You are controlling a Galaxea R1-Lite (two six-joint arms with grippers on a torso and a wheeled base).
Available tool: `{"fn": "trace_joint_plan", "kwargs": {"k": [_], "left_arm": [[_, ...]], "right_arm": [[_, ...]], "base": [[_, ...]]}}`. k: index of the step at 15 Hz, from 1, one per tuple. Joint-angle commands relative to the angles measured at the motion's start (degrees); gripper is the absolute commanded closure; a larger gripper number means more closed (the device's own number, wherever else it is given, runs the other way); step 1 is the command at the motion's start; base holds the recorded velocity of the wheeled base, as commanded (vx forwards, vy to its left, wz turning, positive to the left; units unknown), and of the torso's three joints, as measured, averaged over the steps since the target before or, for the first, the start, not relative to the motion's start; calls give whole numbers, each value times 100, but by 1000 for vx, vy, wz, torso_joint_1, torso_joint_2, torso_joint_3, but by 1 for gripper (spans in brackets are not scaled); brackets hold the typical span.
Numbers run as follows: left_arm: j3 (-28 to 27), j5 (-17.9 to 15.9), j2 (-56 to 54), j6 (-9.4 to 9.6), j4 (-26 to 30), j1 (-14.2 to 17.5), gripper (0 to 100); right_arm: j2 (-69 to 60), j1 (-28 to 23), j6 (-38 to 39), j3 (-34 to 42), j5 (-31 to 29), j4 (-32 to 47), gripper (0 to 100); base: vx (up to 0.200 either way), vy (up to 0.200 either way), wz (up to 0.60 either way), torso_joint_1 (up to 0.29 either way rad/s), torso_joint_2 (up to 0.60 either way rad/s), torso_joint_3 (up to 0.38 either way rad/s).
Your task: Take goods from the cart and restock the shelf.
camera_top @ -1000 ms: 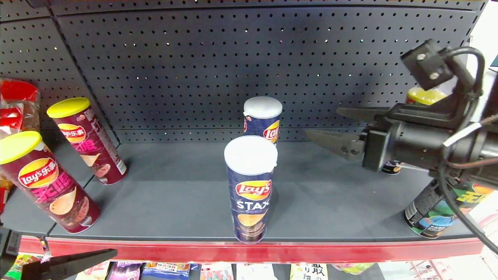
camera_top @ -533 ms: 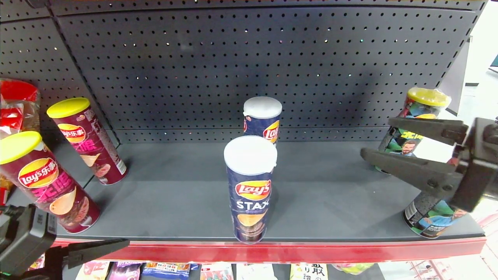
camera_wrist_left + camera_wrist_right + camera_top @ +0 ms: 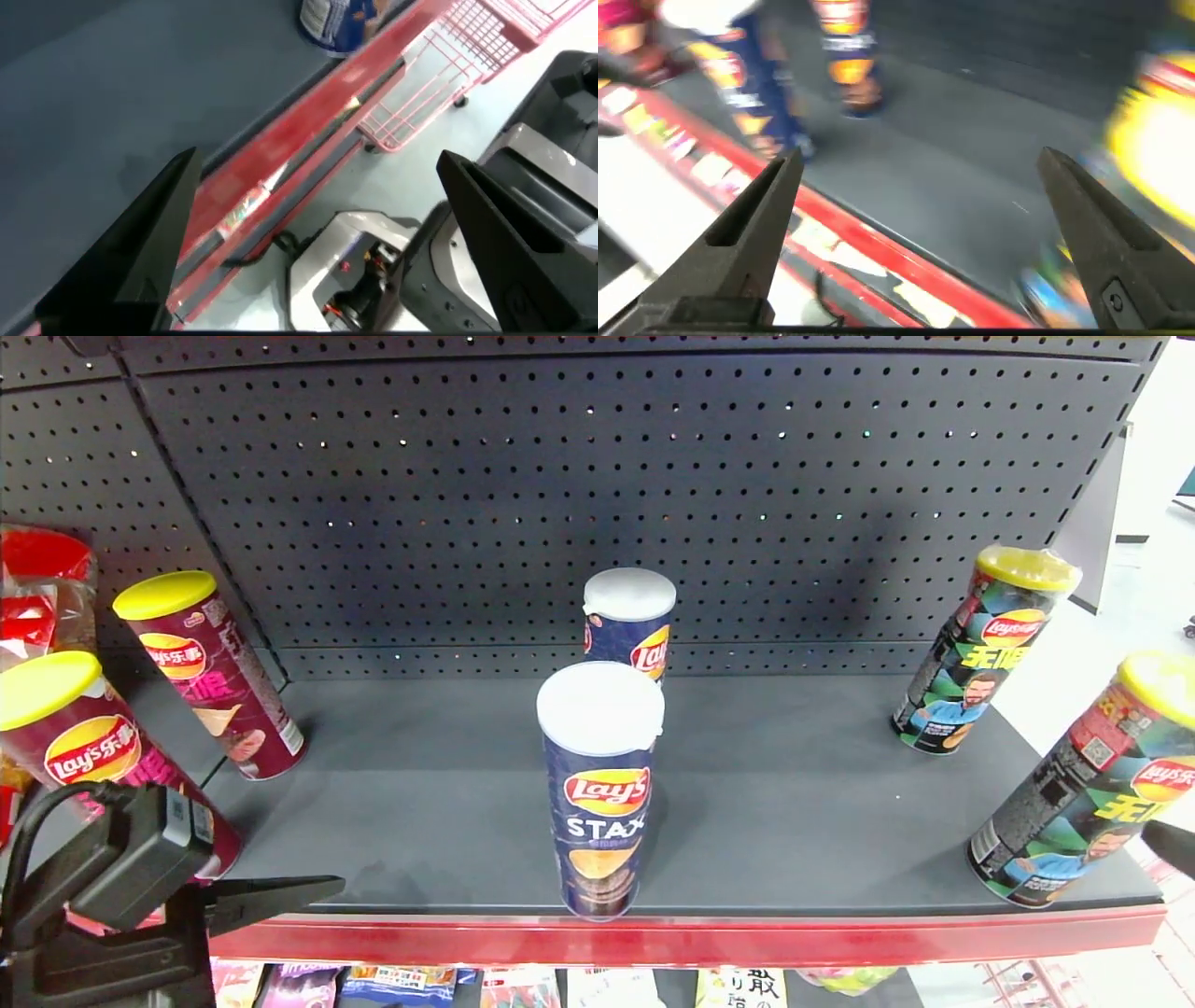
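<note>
Left gripper (image 3: 318, 177) and right gripper (image 3: 920, 163) gape wide, empty. We judge them free for the cart (image 3: 448, 56); blue chip can (image 3: 602, 793) stands label-out on the shelf (image 3: 794, 803).

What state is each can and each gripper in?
front blue can, standing, white lid on
rear blue can, standing, white lid on
front maroon can, standing, yellow lid on
rear maroon can, standing, yellow lid on
front green can, standing, yellow lid on
rear green can, standing, yellow lid on
left gripper, open, empty
right gripper, open, empty
</note>
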Motion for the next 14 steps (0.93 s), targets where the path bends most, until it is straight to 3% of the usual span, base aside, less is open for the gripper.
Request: {"fn": "trace_joint_plan", "kwargs": {"k": [1,4,7,9,14], "left_arm": [[5,1,434,89,-203,-8,0],[-39,80,689,177,-221,1,0],[-180,572,1014,327,-256,-34,0],[-285,564,1260,406,-326,-69,0],[-461,572,1805,397,-590,-412,0]], "right_arm": [[-1205,-997,218,252,-274,628,0],[-2014,-1726,227,498,-389,1516,0],[-2752,-2464,192,1052,-441,1788,0],[-3112,-2543,139,1342,-450,1788,0],[-3596,-2438,139,1896,-310,1700,0]], "base": [[0,0,0,0,0,0],[0,0,0,0,0,0],[0,0,0,0,0,0],[0,0,0,0,0,0],[0,0,0,0,0,0]]}}
